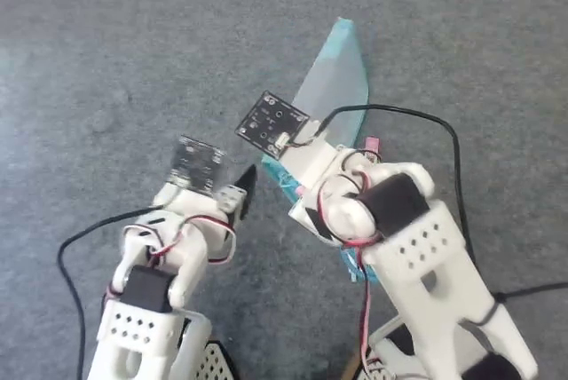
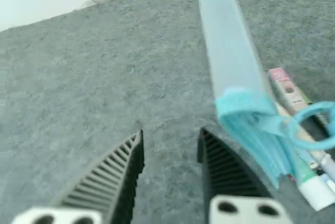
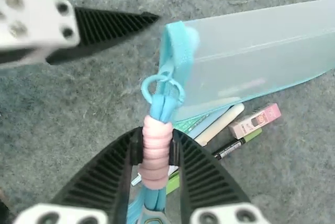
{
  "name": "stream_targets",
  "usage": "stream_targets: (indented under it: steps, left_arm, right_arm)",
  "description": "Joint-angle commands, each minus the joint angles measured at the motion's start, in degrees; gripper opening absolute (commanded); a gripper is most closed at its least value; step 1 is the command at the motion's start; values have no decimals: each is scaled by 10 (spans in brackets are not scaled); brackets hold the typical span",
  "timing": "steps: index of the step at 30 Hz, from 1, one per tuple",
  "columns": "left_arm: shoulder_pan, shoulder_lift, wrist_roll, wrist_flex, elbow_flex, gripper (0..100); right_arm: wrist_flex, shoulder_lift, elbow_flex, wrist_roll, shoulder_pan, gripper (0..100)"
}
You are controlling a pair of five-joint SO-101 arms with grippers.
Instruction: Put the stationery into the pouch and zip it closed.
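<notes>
Right wrist view: the right gripper (image 3: pixel 156 135) is clamped shut on a pink ribbed sleeve (image 3: pixel 155 153) wrapped round the blue strap at the zipper end of the translucent light-blue plastic pouch (image 3: pixel 251 56). The pouch is held up, tilted, above the grey carpeted table (image 1: pixel 106 69). A small pink box (image 3: pixel 255 121) and several pens (image 3: pixel 220 124) lie on the table below the pouch's lower edge. The left gripper (image 2: pixel 171 134) hangs just beside the zipper end, jaws moderately apart and holding nothing.
</notes>
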Motion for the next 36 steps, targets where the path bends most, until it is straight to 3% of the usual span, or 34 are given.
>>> stream_targets:
  steps: [1,6,12,20,28,36]
  left_arm:
    - [-86,-14,25,11,-40,194]
    - [-135,-14,-8,14,-38,196]
    - [-177,-13,-7,11,-29,196]
    - [-155,-9,-26,-50,28,196]
    - [-98,-9,-35,-62,61,197]
    - [-78,-8,-83,-72,75,269]
  right_arm:
    - [-29,61,-29,-2,-7,6]
    - [-58,130,-18,-4,-7,6]
    - [-166,154,80,-4,-6,6]
    - [-199,153,142,-19,7,6]
    - [-202,150,142,-15,44,6]
    - [-106,90,51,-14,35,6]
